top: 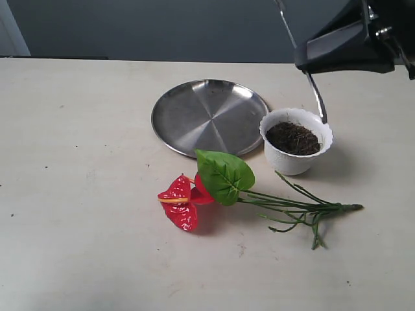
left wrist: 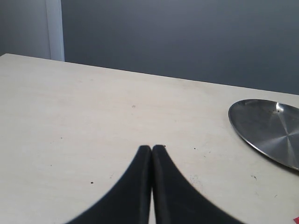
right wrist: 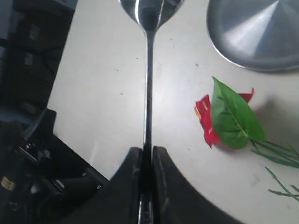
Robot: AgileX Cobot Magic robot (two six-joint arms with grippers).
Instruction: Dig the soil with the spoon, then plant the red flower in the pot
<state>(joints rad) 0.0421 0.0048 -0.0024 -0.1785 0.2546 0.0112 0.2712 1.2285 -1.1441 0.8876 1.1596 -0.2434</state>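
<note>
right gripper point(right wrist: 146, 161) clamped on teaspoon point(right wrist: 148, 84) handle, above white pot point(top: 296, 140) near table's right edge | left gripper point(left wrist: 152, 154) closed, empty | anthurium point(top: 214, 184) mid-table: light, floppy; likely grasp stems

The spoon point(right wrist: 148, 70) is polished silver metal, mirror-bright along its thin handle; the round plate point(top: 209, 115) is brushed steel with a soft radial sheen; the pot point(top: 296, 141) looks like smooth white ceramic with embossed sides. The soil point(top: 293, 138) is dark, crumbly and fibrous; the red flower point(top: 183, 197) has glossy, plastic-looking blooms and a waxy green leaf; the table point(top: 78, 162) is matt, pale and faintly speckled; the gripper fingers point(left wrist: 135, 196) are matt black.
</note>
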